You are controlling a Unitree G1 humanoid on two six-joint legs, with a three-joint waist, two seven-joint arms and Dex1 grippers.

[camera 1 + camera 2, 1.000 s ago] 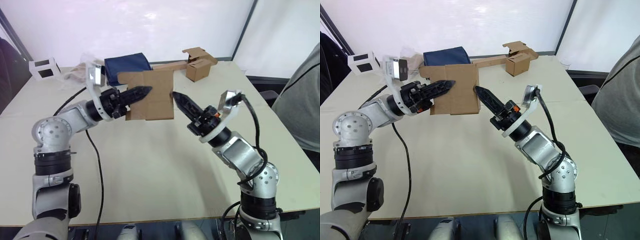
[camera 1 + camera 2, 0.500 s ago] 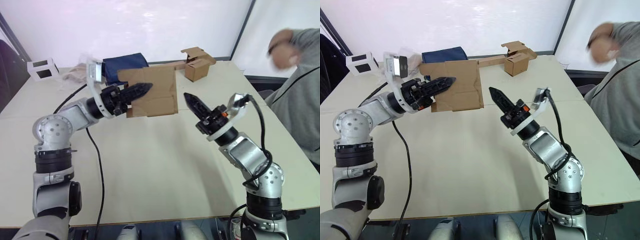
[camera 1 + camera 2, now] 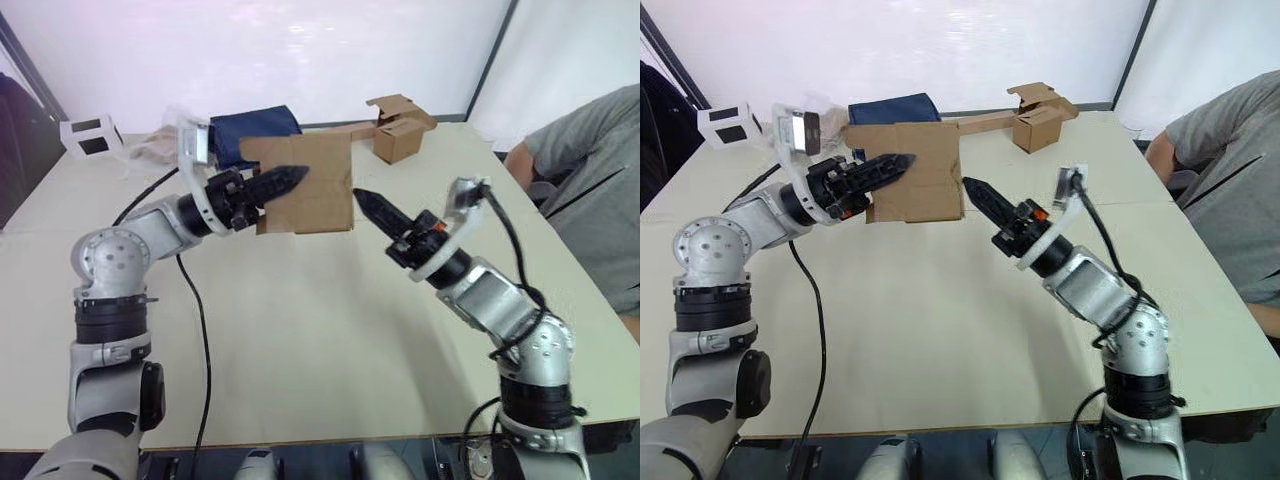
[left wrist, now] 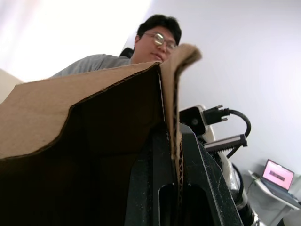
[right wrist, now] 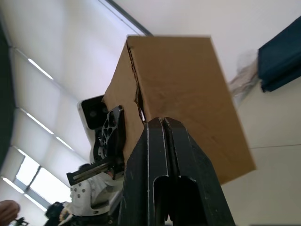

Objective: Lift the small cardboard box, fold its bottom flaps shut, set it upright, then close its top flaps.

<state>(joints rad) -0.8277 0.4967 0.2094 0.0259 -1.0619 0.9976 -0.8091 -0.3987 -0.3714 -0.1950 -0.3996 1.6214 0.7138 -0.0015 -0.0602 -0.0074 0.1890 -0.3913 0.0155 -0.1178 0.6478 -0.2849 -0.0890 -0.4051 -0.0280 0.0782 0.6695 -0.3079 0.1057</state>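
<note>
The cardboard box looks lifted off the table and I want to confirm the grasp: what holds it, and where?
The left end effector pinches one wall edge of the small cardboard box. The right end effector, shut, holds nothing.

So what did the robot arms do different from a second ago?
The right gripper pulled away from the small cardboard box half a second ago, then came back, its shut tip now near the box's edge. The left gripper kept its clamp on the box wall and held it at about the same height. The other brown box and the blue bag stayed put.
</note>
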